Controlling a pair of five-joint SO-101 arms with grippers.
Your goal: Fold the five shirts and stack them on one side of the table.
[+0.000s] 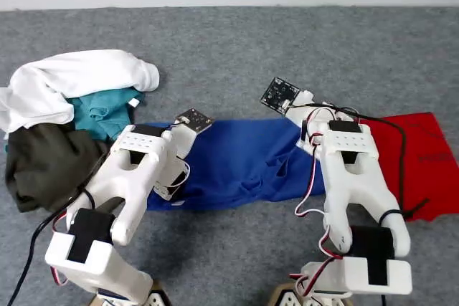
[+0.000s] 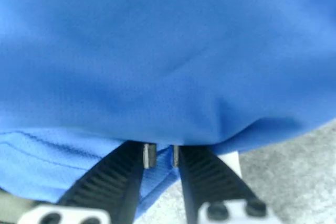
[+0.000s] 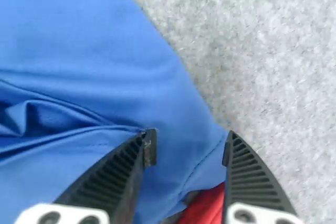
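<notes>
High view: the blue shirt (image 1: 237, 159) is spread out centrally. Its nine o'clock edge is pinched by the left gripper (image 2: 162, 156), likely for folding; the right gripper (image 3: 189, 150) is held apart over the three o'clock edge.

In the high view my left arm (image 1: 136, 170) and right arm (image 1: 351, 170) covered both ends of the blue shirt (image 1: 237, 159). The red shirt (image 1: 423, 141) ran partly beneath that right arm. The teal shirt (image 1: 100, 112) lay mostly buried under the white shirt (image 1: 79, 80), which the left frame edge cut.
</notes>
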